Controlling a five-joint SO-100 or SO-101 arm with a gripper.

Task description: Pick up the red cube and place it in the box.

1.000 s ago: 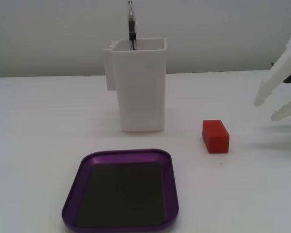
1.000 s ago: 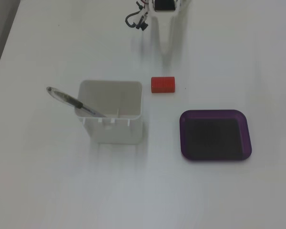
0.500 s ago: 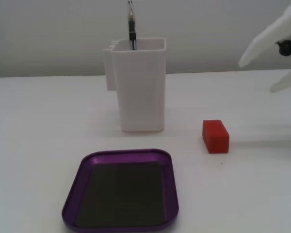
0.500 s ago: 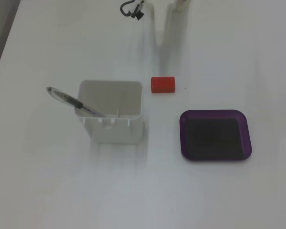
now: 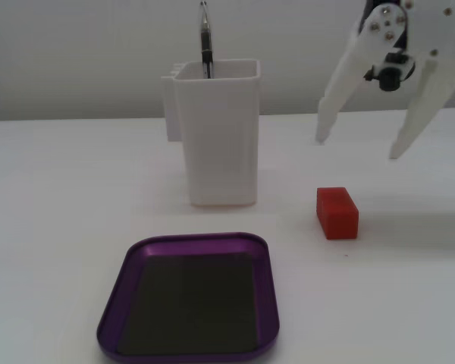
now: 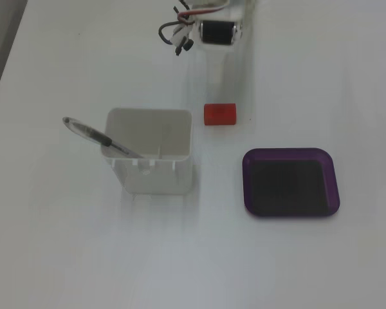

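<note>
Red cube (image 5: 337,213), matte, blocky

Both fixed views are brightly and evenly lit, with soft, diffuse light and no hard glare. The white table (image 6: 321,257) is close to overexposed in the top-down fixed view, so the white gripper (image 6: 233,84) nearly melts into it. Shadows are faint: a pale grey smear lies right of the red cube (image 5: 337,212) in the low fixed view, and a soft one beneath the white pen holder (image 6: 151,158). The purple tray (image 5: 269,303) shows a mild sheen on its rim. Both pictures are slightly soft and grainy, without edge distortion.
</note>
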